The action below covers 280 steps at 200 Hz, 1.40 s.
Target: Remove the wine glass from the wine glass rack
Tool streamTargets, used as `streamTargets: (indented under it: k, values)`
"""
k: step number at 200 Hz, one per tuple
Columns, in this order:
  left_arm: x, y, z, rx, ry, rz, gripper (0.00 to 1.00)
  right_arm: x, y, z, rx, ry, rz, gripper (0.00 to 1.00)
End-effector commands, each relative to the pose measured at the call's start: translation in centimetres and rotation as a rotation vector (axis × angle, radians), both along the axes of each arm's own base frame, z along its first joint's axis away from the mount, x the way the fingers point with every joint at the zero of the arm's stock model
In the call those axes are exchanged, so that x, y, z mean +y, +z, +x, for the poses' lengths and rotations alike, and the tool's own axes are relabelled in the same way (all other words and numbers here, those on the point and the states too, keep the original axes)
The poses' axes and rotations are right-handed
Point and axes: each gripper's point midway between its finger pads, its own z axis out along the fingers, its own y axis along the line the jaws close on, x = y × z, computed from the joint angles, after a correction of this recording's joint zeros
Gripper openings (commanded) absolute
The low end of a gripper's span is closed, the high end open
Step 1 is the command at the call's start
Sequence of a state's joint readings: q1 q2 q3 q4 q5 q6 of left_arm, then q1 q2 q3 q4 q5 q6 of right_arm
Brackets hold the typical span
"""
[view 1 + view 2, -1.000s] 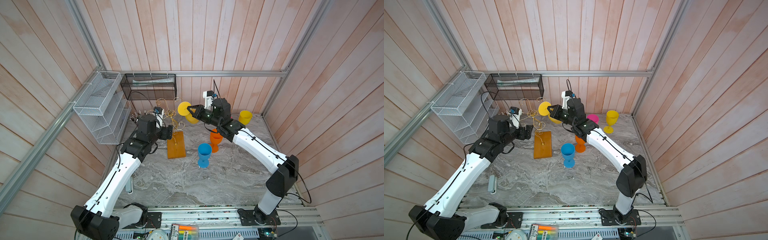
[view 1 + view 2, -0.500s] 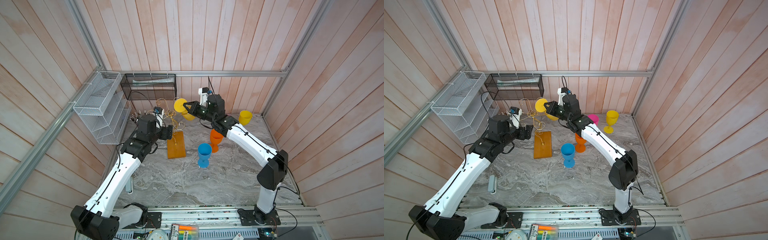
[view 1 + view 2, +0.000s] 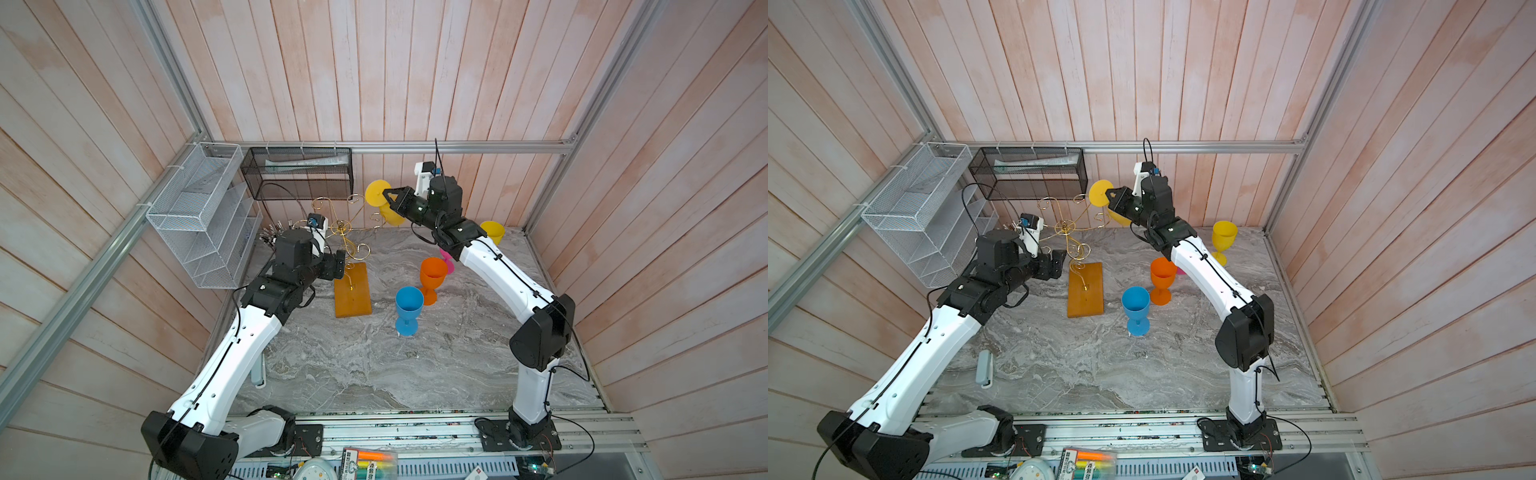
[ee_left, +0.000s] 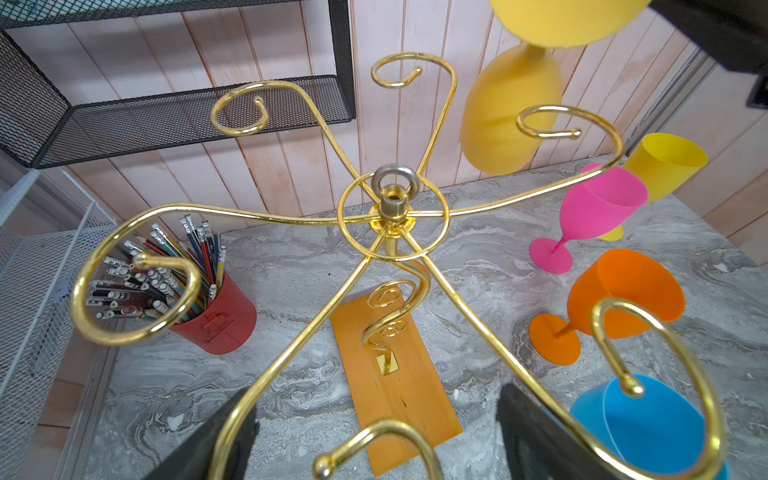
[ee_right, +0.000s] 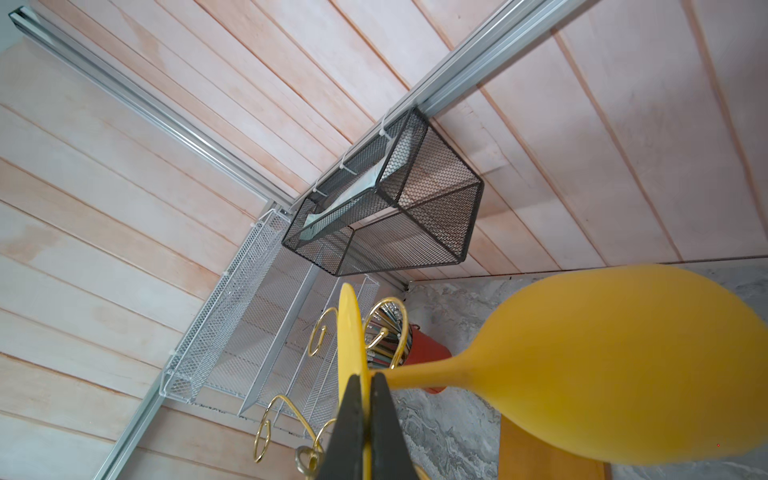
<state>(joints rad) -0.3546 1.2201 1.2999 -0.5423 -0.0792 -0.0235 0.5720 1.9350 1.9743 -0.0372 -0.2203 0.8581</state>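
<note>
Right gripper (image 3: pixel 385 193) rises, clenched on wine glass (image 3: pixel 374 194) foot, one o'clock of wine glass rack (image 3: pixel 352 291); edge pinch could slip. Left gripper (image 4: pixel 374 436) released.

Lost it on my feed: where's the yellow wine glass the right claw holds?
In both top views the yellow wine glass hangs at the back centre, pinched by its foot in the right claw, just right of the gold rack.

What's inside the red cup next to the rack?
The red cup is packed with pencils, mostly eraser ends up. In the left wrist view one scroll arm of the wine glass rack crosses in front of them. The pencils hide the cup's bottom.
</note>
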Motion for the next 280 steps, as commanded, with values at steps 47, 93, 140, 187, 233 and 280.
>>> streamTargets:
  k: [47, 93, 140, 187, 233, 280]
  values:
    - [-0.6, 2.7, -0.3, -0.04, -0.022, -0.035, 0.94, -6.0, 4.2, -2.1, -0.118, -0.095, -0.015, 0.0]
    - [-0.5, 3.7, -0.5, -0.05, -0.016, -0.042, 0.94, -8.0, 3.9, -4.8, -0.165, -0.096, -0.076, 0.0]
    - [-1.3, 5.4, -1.3, -0.02, -0.04, -0.136, 0.94, -9.4, 3.3, -8.2, -0.266, -0.073, -0.143, 0.0]
    - [-4.5, 9.1, -3.2, 0.0, -0.097, -0.244, 0.92, -11.3, 3.7, -11.5, -0.388, -0.093, -0.234, 0.0]
    - [-11.1, 11.1, -5.1, 0.043, -0.193, -0.368, 0.89, -12.4, 4.0, -15.6, -0.539, -0.117, -0.372, 0.0]
    - [-16.1, 11.4, -6.2, 0.141, -0.251, -0.613, 0.79, -13.2, 2.7, -19.1, -0.721, -0.167, -0.522, 0.0]
